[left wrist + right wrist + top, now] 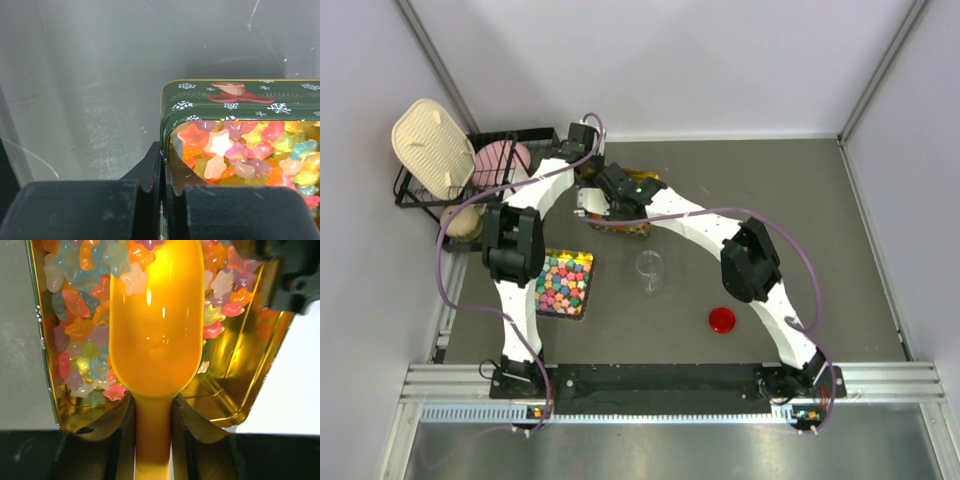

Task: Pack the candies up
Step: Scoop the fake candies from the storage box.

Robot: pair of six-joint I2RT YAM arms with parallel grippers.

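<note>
The candies (240, 150) are tiny star-shaped pieces, orange, yellow, pink and pale green, filling a green tin with snowflakes (240, 100). My left gripper (167, 165) is shut on the tin's side wall, one finger outside and one inside. My right gripper (153, 430) is shut on the handle of a yellow scoop (157, 325), whose bowl lies over the candies (75, 330) inside the tin's gold interior (240, 385). In the top view both grippers, left (592, 170) and right (603, 208), meet over the tin (625, 229), which the arms mostly hide.
A clear glass jar (650, 270) stands just in front of the tin, and a red lid (722, 320) lies to its right. A tray of larger bold-coloured candies (565, 283) sits by the left arm. A black wire basket (420, 190) with a beige item stands at the back left.
</note>
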